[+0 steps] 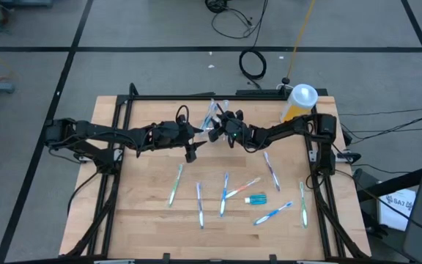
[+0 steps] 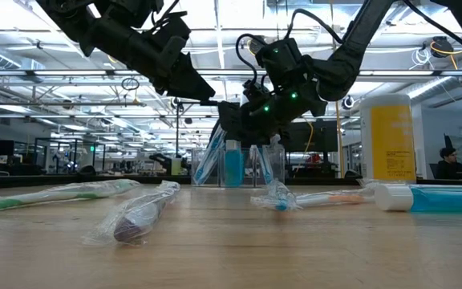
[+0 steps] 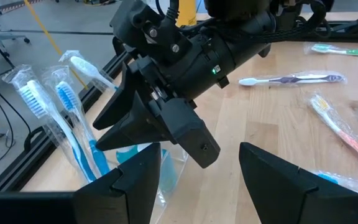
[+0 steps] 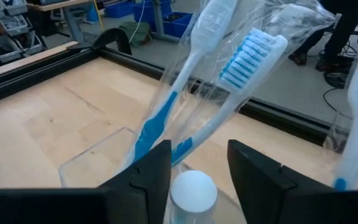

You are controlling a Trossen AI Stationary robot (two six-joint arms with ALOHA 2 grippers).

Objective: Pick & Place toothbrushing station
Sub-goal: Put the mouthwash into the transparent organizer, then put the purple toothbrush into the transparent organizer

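Clear cup (image 4: pixel 98 158) holding wrapped toothbrushes (image 4: pixel 166 109)

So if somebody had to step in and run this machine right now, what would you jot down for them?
Right end effector: open over the small clear plastic cup at the back of the wooden table, nothing visibly gripped.
Left end effector: open, empty, hovering beside the cup.
Done: several wrapped blue-and-white toothbrushes and a teal toothpaste tube with a white cap stand in the cup.
Left: about seven thin wrapped toothbrushes and one small teal tube lie on the table nearer the front.
The tall yellow bottle with a white cap stands at the back right corner.
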